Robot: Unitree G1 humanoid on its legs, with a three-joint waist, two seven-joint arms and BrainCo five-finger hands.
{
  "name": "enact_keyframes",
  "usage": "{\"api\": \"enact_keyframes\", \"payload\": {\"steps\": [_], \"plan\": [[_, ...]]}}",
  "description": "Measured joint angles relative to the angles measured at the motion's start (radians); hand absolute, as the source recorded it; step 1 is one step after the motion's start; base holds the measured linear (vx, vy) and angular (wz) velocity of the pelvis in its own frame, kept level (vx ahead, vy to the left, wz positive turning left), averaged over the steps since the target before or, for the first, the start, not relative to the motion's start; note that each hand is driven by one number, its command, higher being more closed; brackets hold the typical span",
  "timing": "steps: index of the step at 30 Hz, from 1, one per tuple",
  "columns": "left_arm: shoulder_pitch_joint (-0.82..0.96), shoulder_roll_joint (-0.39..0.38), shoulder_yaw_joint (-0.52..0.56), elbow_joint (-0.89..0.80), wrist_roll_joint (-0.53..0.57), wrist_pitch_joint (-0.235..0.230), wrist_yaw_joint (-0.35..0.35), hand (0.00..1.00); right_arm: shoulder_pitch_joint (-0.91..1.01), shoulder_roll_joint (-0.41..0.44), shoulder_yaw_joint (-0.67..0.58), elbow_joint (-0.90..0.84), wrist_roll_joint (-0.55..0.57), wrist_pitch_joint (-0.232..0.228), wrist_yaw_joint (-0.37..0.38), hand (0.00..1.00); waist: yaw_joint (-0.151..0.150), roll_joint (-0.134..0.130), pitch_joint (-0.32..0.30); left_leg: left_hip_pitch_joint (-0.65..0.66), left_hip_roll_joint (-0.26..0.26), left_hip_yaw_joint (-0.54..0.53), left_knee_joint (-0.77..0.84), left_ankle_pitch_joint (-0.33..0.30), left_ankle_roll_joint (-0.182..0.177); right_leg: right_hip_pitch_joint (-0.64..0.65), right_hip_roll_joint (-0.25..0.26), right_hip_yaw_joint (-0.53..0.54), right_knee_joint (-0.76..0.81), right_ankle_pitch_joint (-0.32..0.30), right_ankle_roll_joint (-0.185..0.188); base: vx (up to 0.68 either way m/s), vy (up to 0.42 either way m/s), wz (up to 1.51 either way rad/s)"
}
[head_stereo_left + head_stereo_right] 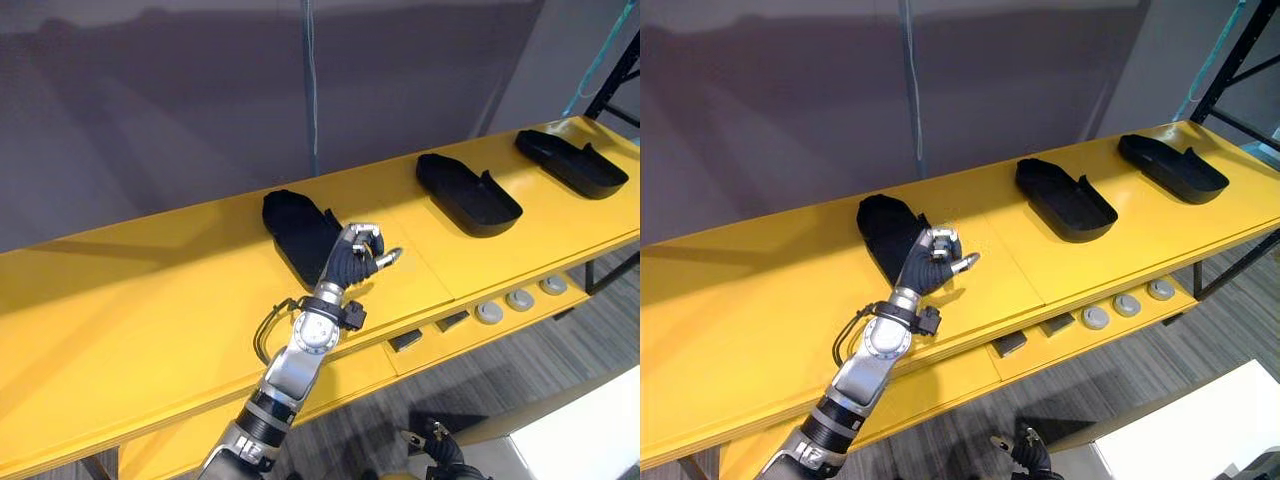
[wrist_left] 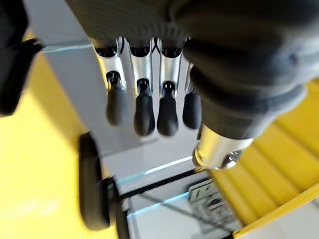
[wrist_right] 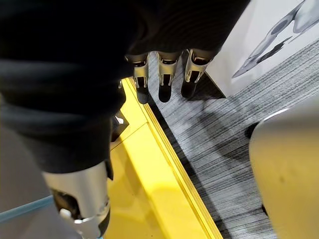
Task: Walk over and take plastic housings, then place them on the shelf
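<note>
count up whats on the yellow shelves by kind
housings: 3
discs: 3
blocks: 2
total: 8

Black plastic housings [image 1: 467, 193]; plain yellow shelf [image 1: 120, 320]; flat grey wall [image 1: 150, 100]; grey carpet [image 3: 224, 139] with fine dark streaks.

No readable text, label or number shows on the housings [image 1: 468, 195] or shelf [image 1: 150, 300].
</note>
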Motion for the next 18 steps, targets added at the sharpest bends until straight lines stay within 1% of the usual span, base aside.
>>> {"api": "enact_keyframes", "payload": {"steps": [4,5,8,13,18], "plan": [[0.012,0.018,-0.025,0.056,0.008,0.0,-0.037,1.0,-0.004,0.0,0.0,0.006,-0.001,0.0,0.0,0.0,-0.002,0.0,0.0,-0.004,0.006,0.001,-0.001,-0.001,-0.001,0.006,0.008,0.0,-0.035,0.016,-0.006,-0.04,-0.004,-0.01],[0.012,0.022,-0.029,0.074,0.024,0.001,-0.045,1.0,-0.009,0.0,0.0,0.011,-0.001,0.0,0.0,0.0,-0.003,0.0,0.001,-0.008,0.008,0.001,-0.001,-0.001,-0.002,0.004,0.01,0.0,-0.04,0.018,-0.007,0.0,0.0,0.0],[0.013,0.03,-0.029,0.11,0.038,0.001,-0.055,1.0,-0.02,0.0,0.001,0.031,-0.001,-0.001,0.0,0.0,-0.005,0.0,0.001,-0.01,0.009,0.001,-0.001,-0.002,-0.003,0.007,0.012,0.0,-0.051,0.02,-0.007,0.0,0.0,0.0],[0.013,0.041,-0.025,0.166,0.061,0.006,-0.056,1.0,-0.026,0.0,0.001,0.034,-0.001,-0.001,0.0,0.0,-0.007,0.0,0.008,-0.011,0.009,0.001,0.002,-0.004,-0.006,0.017,0.013,-0.001,-0.065,0.02,-0.008,0.01,-0.001,0.0],[0.022,0.054,0.019,0.204,0.078,0.02,-0.051,1.0,-0.035,0.0,0.001,0.035,-0.003,-0.001,-0.001,0.0,-0.01,-0.001,0.024,-0.011,0.01,0.0,0.003,-0.004,-0.006,0.024,0.014,-0.003,-0.071,0.022,-0.009,0.0,0.0,0.0]]}}
